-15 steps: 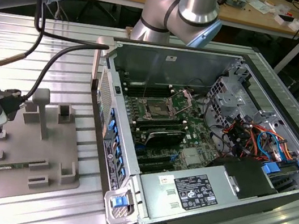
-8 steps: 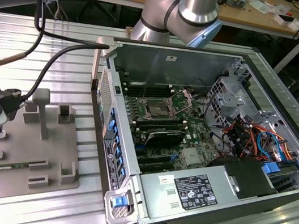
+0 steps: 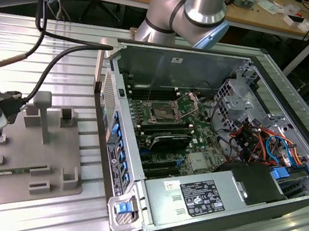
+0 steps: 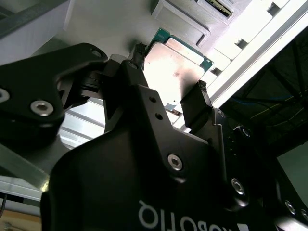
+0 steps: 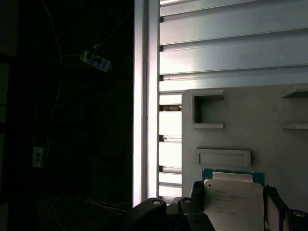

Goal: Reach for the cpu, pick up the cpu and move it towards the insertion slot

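Illegibly fine print covered the power supply label [image 3: 202, 196] and the cpu [image 5: 233, 204]; cropped white lettering marked the gripper [image 4: 169, 72].

Silvery, faintly glossy metal atop the cpu [image 5: 234, 204], thin green rim. Matt black end effector [image 4: 169, 79], shiny screw heads [image 4: 174, 162]. Ribbed bright-metal worktop [image 5: 231, 53]. Dull grey plastic plate [image 5: 250, 120]. Glossy metal-framed insertion slot [image 3: 160, 114].

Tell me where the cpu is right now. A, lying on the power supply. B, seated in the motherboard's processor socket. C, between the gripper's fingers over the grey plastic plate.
C: in both wrist views the cpu sits clamped between the fingers of the gripper over the grey plastic plate, while the insertion slot in the exterior view shows a bare dark centre.
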Motion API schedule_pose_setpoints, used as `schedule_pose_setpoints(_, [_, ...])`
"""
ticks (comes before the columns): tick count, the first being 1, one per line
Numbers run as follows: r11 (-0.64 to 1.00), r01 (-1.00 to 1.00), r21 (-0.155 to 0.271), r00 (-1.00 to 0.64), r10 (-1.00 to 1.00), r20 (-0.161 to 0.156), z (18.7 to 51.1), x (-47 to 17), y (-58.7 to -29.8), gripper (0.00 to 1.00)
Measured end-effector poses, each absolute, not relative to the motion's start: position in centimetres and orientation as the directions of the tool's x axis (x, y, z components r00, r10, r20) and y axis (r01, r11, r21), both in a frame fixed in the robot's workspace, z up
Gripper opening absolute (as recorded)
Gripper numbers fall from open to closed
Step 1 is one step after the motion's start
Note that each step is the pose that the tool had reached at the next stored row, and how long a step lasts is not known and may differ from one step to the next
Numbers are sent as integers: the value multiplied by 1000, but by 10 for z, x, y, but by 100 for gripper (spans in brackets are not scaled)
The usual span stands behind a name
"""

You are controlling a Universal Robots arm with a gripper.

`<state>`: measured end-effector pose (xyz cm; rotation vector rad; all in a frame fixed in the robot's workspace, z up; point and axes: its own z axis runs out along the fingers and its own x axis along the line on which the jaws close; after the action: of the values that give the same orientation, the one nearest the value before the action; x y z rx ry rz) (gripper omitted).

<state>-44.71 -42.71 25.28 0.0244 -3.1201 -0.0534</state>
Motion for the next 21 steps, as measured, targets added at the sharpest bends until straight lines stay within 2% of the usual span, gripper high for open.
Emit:
schedule_pose_setpoints(11, [999, -15, 35, -1000, -16, 20, 254, -447, -427, 55])
schedule_pose_setpoints(21, [999, -15, 35, -1000, -16, 19, 277, -447, -427, 55])
